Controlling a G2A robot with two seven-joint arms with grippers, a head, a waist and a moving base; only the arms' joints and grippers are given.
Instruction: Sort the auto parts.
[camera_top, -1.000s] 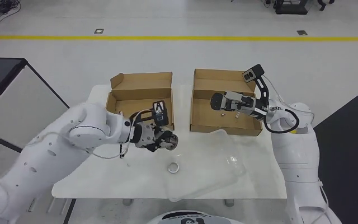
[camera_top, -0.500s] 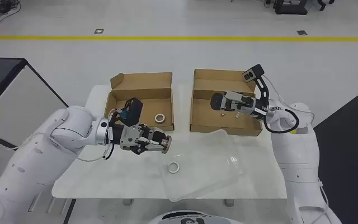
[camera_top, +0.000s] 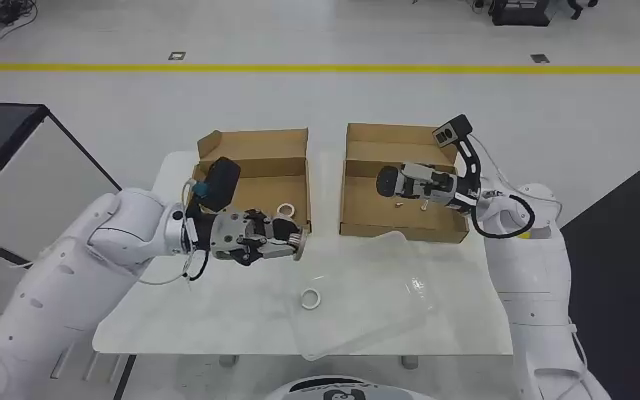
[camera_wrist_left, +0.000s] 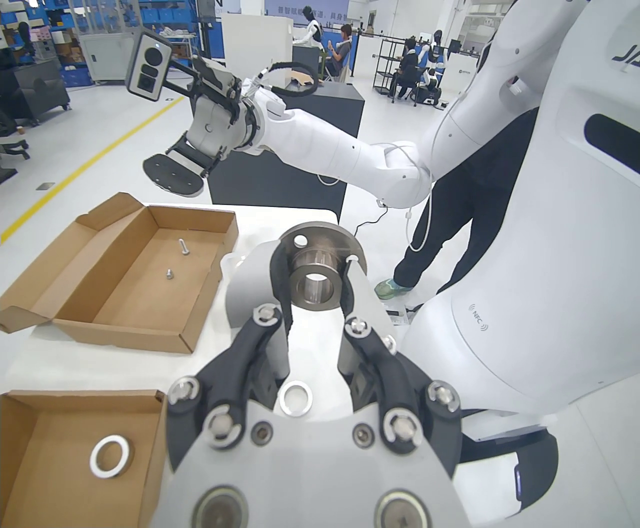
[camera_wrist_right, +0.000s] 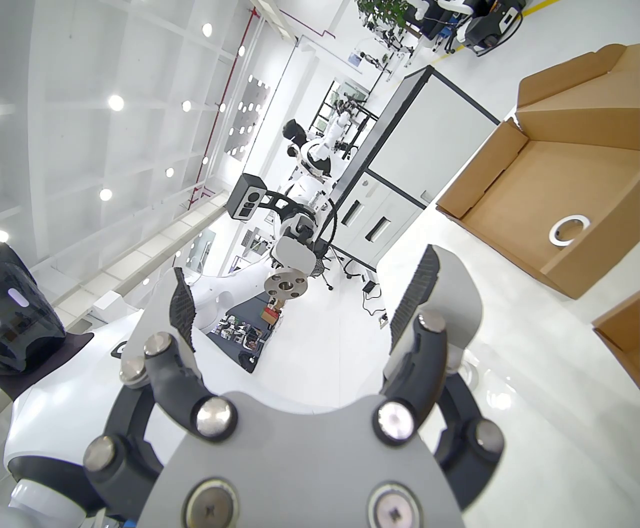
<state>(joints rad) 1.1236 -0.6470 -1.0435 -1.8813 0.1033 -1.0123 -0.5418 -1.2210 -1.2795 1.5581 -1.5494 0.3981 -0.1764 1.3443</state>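
Left gripper (camera_wrist_left: 316, 295) is gripping the flange (camera_wrist_left: 320, 240) by its hub above the table's (camera_top: 250, 320) middle, just beside the near corner of the left box (camera_top: 262, 192); judged best practice is clearing the wall, then lowering before release, keeping off the ring (camera_top: 286, 210) inside; right gripper (camera_wrist_right: 310, 295) is hanging open, empty.

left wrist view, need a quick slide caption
Left pincer shut on a metal flange over the table, near the bolt box and the washer box
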